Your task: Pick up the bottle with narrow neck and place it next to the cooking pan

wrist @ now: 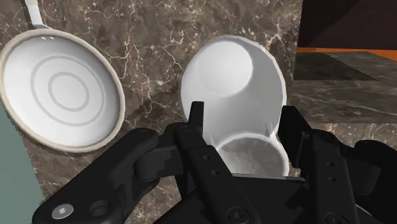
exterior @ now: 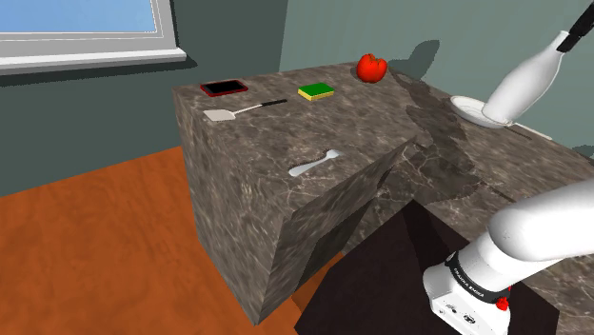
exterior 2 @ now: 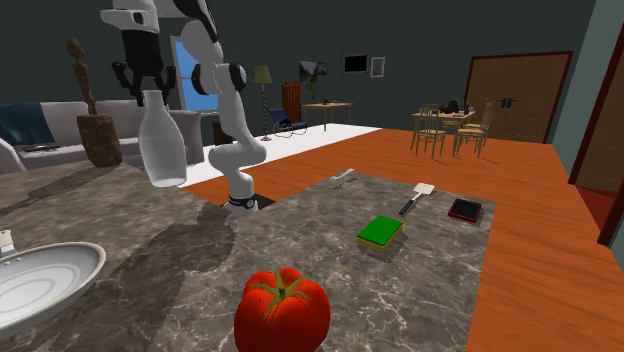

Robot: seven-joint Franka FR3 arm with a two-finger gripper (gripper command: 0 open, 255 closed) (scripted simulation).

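While the claw (wrist: 245, 137) pinches the white bottle (exterior: 519, 90) by its narrow neck, one black finger on each side, the bottle hangs in the air over the marble counter (exterior: 381, 190), neck up and base down. Its shadow falls on the stone below it. The white pan (exterior: 473, 108) sits on the counter just beside and under the bottle. In the shoulder view the bottle's base overlaps the pan's rim, and in the wrist view a strip of bare marble shows between the two.

A red tomato (exterior: 371, 67) is the pan's nearest neighbour, set apart from it near the counter's far edge by the grey-green wall. The other things lie well away from the bottle and pan, toward the shoulder view's left. A sponge (exterior: 317, 91), green on top and yellow below, is next to the tomato. A flat black tray (exterior: 224, 88) with a red rim rests at the corner. A spatula (exterior: 243, 111) with a dark handle lies between the tray and the sponge, a little nearer the camera. A pale spoon (exterior: 314, 164) lies alone, closer to the dark stand (exterior: 409, 276).

By count there is one bottle, one pan, one tomato, one sponge, one tray, one spatula and one spoon. An orange wooden floor (exterior: 95, 228) runs beside the counter.
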